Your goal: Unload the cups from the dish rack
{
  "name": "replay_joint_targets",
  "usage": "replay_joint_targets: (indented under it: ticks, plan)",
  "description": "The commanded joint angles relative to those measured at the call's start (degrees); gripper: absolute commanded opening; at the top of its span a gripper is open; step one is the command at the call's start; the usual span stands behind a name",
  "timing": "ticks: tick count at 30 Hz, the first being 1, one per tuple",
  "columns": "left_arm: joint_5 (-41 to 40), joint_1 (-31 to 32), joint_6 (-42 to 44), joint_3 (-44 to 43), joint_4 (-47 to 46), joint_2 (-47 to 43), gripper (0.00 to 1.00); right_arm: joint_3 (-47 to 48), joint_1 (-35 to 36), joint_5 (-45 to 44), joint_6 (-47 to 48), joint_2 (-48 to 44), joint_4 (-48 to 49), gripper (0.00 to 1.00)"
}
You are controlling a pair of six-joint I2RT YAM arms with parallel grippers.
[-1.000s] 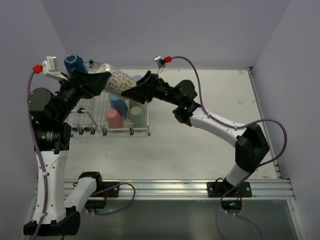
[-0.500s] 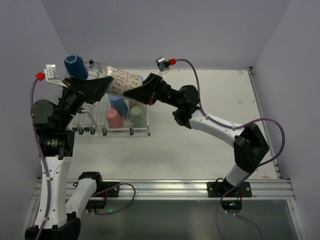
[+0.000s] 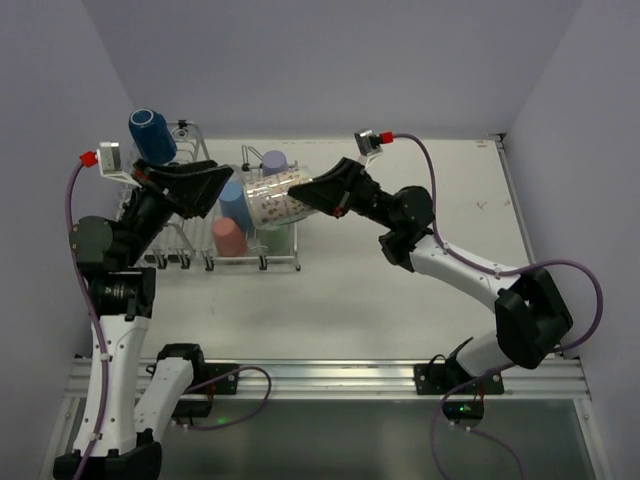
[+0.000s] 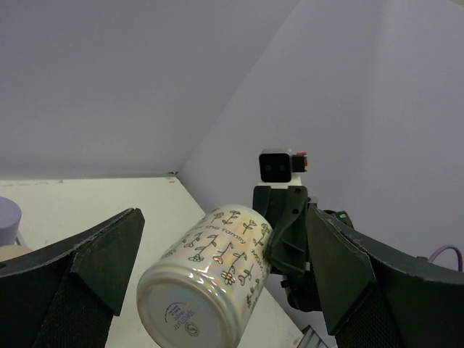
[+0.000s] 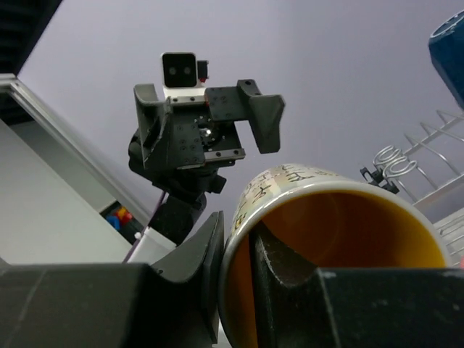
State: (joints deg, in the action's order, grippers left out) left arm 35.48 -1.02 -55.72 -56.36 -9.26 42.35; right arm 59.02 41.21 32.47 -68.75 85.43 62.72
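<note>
Handover of the white speckled mug point(image 3: 277, 200) looks complete. Half a second ago it sat between both arms, close against the left one; now it has travelled rightward with the right arm and hangs on its side in the air over the right end of the dish rack point(image 3: 230, 263), base toward the left arm. The right pincer point(image 3: 313, 196) alone has it, closed on the rim wall with one finger inside the orange-lined bowl and the other outside, as the right wrist view shows. The left pincer point(image 3: 214, 188) stands wide apart and has shifted only slightly; in the left wrist view its two fingers flank the mug's base without touching it. My reading is that this cup is out of the rack and only needs setting down on the bare desk point(image 3: 400, 300) to the right. The mug itself holds nothing. The rack is far from unloaded: a pink tumbler point(image 3: 228, 238) and a blue tumbler point(image 3: 233, 196) stand in the flat tray, a lilac tumbler point(image 3: 273, 160) sits at the far side, a mint tumbler point(image 3: 280, 237) shows partly beneath the carried mug, and a dark blue mug point(image 3: 152, 135) perches on the taller basket end.
</note>
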Motion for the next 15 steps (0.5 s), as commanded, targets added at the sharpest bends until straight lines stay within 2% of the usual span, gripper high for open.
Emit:
replay_joint_targets:
  ticks: [1, 5, 8, 11, 12, 14, 15]
  plan:
    - [4.50, -0.21, -4.48, 0.72, -7.95, -0.07, 1.00, -0.66, -3.41, -3.12, -5.94, -4.83, 18.13, 0.00]
    - [4.86, -0.13, -4.31, 1.07, -8.06, 0.80, 1.00, -3.91, -7.80, -0.92, -8.51, -7.28, 18.24, 0.00]
    - [4.86, -0.04, -1.68, 0.29, -5.09, 1.33, 1.00, -4.97, -9.83, 0.84, -5.44, -9.31, 10.43, 0.00]
    - [4.07, -0.13, 4.47, -1.56, 1.15, 0.29, 1.00, -4.71, -12.90, 3.13, 0.35, -11.68, -0.37, 0.00]
    - [3.72, -0.04, 8.49, -2.00, 3.00, -0.16, 1.00, -4.01, -13.26, 3.21, 6.03, -12.91, -9.19, 0.00]
    - [3.19, -0.04, 13.34, -3.75, 10.70, -1.73, 1.00, -1.74, -13.87, 1.12, 13.17, -14.41, -19.86, 0.00]
    - [2.58, -0.13, 17.97, -4.11, 13.80, -2.35, 1.00, -0.59, -14.05, -0.37, 20.60, -14.85, -30.70, 0.00]
